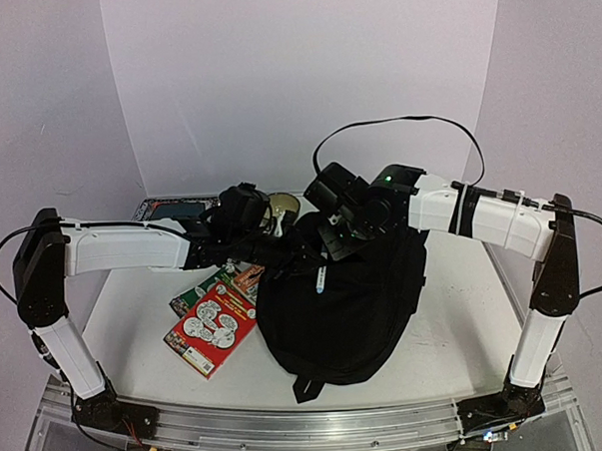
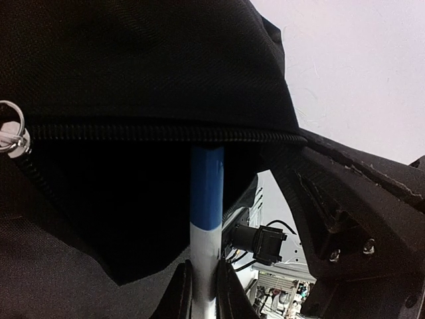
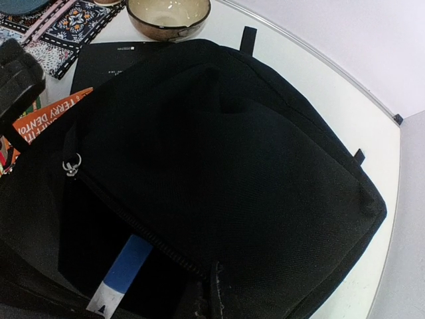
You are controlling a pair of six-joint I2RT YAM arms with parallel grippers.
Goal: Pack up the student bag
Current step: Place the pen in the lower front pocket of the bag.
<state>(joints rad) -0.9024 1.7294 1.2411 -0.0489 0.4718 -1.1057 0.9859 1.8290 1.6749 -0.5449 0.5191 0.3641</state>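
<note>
White tabletop (image 1: 465, 308) carries the student bag (image 1: 355, 323) at its middle, long axis running roughly near to far, open zip mouth on its upper left side. The left gripper (image 2: 202, 289) pinches a blue-and-white pen (image 2: 207, 193) standing in that mouth; the right gripper (image 3: 206, 296) is clamped on the bag's zip edge. Books (image 1: 213, 324) lie left of the bag.

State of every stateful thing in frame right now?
student bag, zip open, lying flat
blue-and-white stick, held, top end inside the bag's opening
left gripper, shut on the stick
right gripper, shut on the bag's zip edge
bowl, upright, empty
red book, closed, flat
</note>
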